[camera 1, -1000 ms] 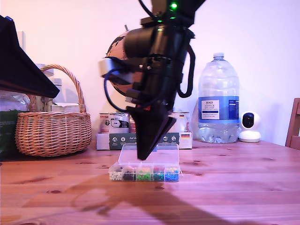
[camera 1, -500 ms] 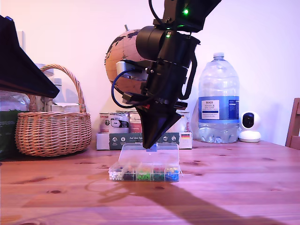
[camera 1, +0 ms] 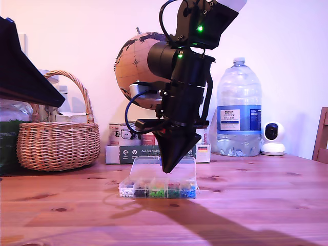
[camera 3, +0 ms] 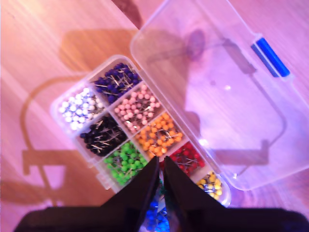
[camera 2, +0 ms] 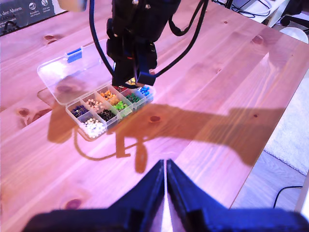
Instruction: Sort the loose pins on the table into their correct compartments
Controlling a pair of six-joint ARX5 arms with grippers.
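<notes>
Our second gripper (camera 3: 161,180) hangs just above the box (camera 1: 159,188) in the middle of the table (camera 1: 256,205), its jaws nearly closed; whether they hold a pin we cannot tell. We should lower straight over one compartment (camera 3: 156,217), the blue one, and part the jaws only slightly. Our first gripper (camera 2: 166,176) waits apart, jaws together, empty. No loose pins are visible.

My second gripper (camera 3: 160,180) (fingers together) above the compartments (camera 3: 145,133).
</notes>
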